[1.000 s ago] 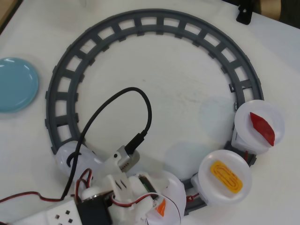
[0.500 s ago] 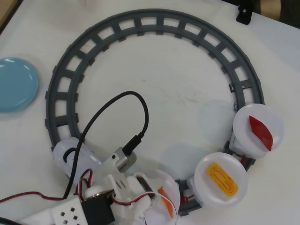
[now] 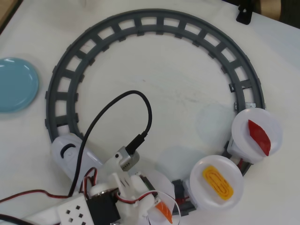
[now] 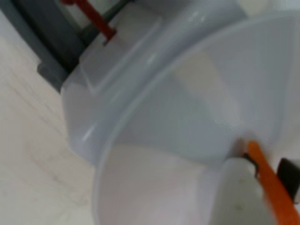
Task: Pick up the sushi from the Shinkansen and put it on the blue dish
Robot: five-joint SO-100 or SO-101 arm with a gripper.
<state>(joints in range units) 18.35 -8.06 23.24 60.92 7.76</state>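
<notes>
One small orange salmon sushi toy [image 3: 163, 210] lies on the first round white plate of the white toy train [image 3: 70, 157]. The arm's gripper [image 3: 157, 206] is at it; whether the jaws pinch it, I cannot tell. I judge the grasp step; next, lift toward the round light blue dish [image 3: 16, 84].

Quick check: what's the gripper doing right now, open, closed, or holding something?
Gripper: down at the sushi on the Shinkansen plate; the jaws are hidden by the arm, so a closed grasp cannot be told.

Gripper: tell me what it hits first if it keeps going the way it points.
Probably the orange sushi on its white plate; the gripper is already right at it, though contact is unclear.
</notes>
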